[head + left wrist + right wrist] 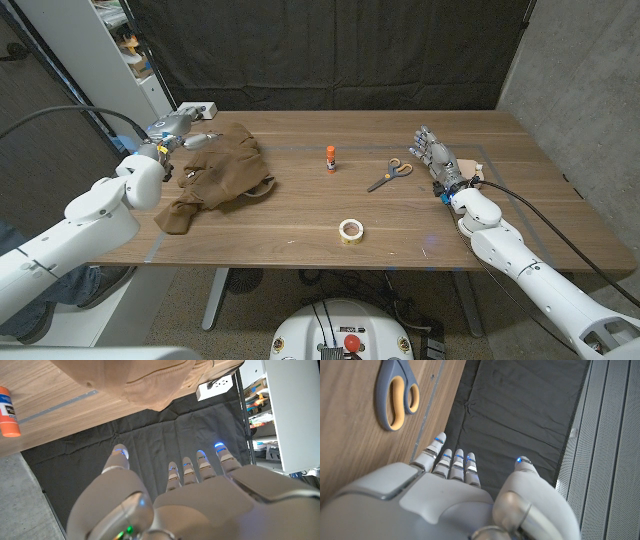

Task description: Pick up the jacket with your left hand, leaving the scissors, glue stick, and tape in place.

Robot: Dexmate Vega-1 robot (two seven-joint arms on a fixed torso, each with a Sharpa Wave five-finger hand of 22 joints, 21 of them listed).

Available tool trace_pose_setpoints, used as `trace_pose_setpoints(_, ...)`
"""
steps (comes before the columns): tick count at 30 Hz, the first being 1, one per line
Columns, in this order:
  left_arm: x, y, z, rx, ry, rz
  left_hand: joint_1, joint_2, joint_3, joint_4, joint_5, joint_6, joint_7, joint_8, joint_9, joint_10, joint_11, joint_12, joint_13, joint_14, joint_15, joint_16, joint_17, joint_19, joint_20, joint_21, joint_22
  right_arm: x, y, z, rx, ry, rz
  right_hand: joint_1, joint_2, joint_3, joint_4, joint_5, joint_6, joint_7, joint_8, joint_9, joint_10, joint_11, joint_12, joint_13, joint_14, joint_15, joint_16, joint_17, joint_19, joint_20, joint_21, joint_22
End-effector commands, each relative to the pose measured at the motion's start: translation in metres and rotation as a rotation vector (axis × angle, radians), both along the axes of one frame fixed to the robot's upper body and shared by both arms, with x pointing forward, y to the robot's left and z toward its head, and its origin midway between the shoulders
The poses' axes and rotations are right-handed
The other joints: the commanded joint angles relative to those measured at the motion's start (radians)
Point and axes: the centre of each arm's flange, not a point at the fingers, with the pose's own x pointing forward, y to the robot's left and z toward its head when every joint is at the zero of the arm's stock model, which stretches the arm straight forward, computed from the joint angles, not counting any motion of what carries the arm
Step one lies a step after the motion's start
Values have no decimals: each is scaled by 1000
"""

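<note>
The desk (300, 225) is smooth brown wood with a matt grain. The jacket (222, 175) is soft, matt tan cloth. Both hands, left (165, 505) and right (455, 505), have smooth, slightly glossy grey-white plastic shells. The backdrop (165, 440) is creased black cloth.

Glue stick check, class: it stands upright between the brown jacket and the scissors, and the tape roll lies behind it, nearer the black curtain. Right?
Not quite. The tape roll lies in front of the glue stick, nearer the robot, as the head view shows. The glue stick does stand upright between the brown jacket and the scissors.
</note>
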Motion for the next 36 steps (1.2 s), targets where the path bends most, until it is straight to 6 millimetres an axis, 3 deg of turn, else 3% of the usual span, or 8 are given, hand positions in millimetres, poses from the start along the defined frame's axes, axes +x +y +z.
trace_pose_setpoints(1, 16, -3, 2, 5, 40, 14, 7, -9, -4, -1, 4, 7, -4, 6, 3, 4, 3, 7, 2, 9, 6, 5, 4, 9, 2, 6, 3, 2, 1, 1, 6, -4, 0, 4, 3, -4, -3, 5, 6, 2, 9, 1, 6, -1, 8, 1, 6, -2, 3, 1, 3, 3, -2, 5)
trace_pose_setpoints(36, 54, -22, -22, -10, 116, -26, 23, -16, -4, -3, 10, 14, -3, 9, 3, 1, -3, 10, 7, 9, 6, 3, 5, 44, 3, 13, 2, 7, -4, -3, 18, 5, -6, 5, 4, -7, -6, 6, 6, 3, 8, 1, 6, -1, 8, 1, 6, -2, 2, 0, 3, 3, -7, 5)
